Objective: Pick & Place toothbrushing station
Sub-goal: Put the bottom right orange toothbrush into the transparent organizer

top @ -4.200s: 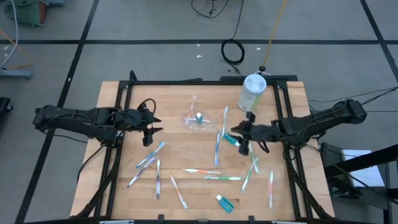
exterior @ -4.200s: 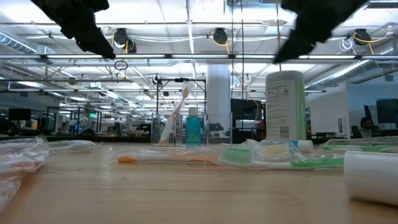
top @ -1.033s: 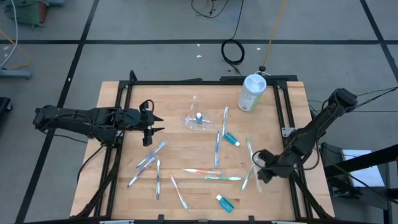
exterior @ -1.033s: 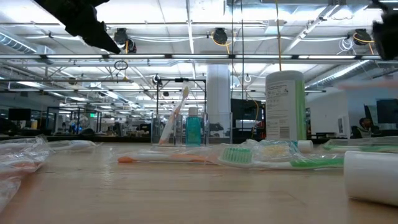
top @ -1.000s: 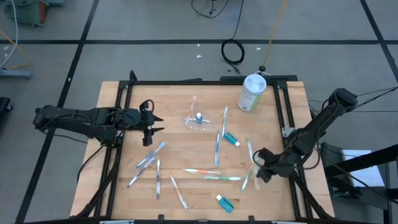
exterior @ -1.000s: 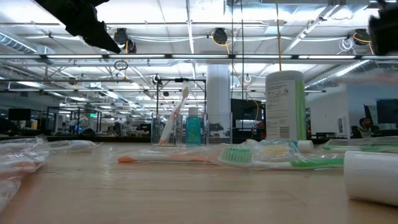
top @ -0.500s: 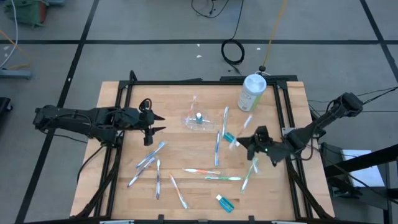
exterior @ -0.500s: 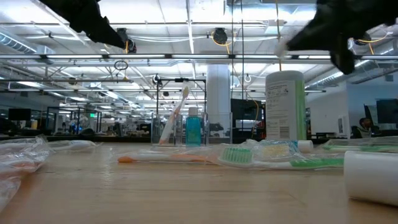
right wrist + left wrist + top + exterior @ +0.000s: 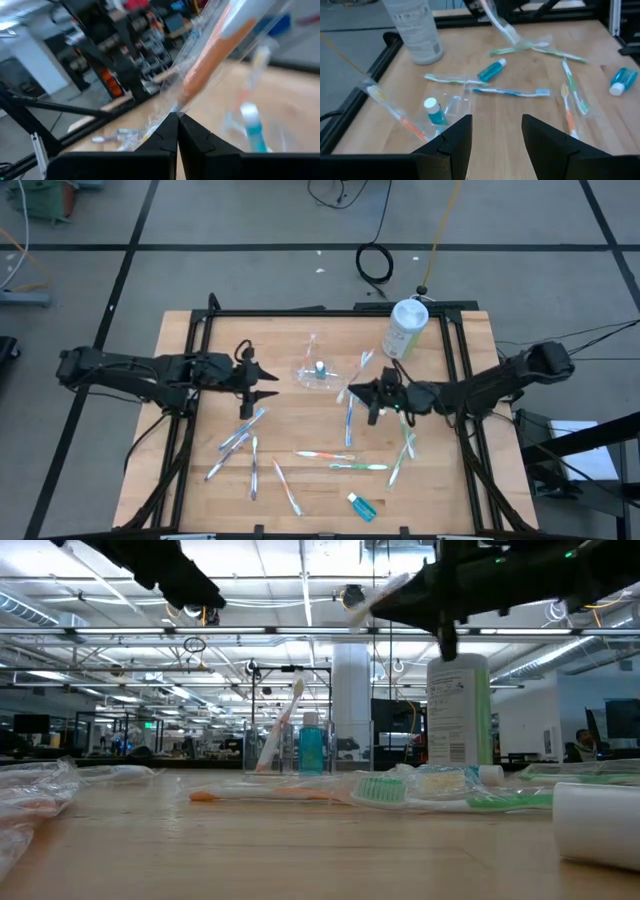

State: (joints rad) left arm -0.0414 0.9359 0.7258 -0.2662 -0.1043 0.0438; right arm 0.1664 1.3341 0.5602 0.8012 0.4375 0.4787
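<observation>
- The small transparent plastic toothbrushing station [image 9: 316,372] stands on the wooden desk [image 9: 290,425], left of the tall white-and-green cylindrical canister [image 9: 405,328]. A small teal bottle with a white cap [image 9: 436,111] stands in it, and an orange-handled toothbrush in a clear wrapper [image 9: 395,113] leans in it.
- The right hand [image 9: 362,392] hangs above the desk just right of the station, clear of the surface in the low view. Its fingers are pinched tight on an orange-handled toothbrush sealed in a clear plastic wrapper [image 9: 210,52], which sticks out from the fingertips toward the station.
- The left hand [image 9: 262,385] hovers above the desk to the left of the station, pointing at it. Its two dark fingers [image 9: 452,142] stand apart with nothing between them.
- Right of the station and in front of the canister, a blue-and-white toothbrush [image 9: 349,412] lies on the desk.
- Further toward the desk's front edge, well apart from the station, more wrapped toothbrushes lie scattered, among them an orange-and-green pair [image 9: 340,460] lying side by side.
- A small teal tube [image 9: 362,506] lies near the front edge, well apart from the station.
</observation>
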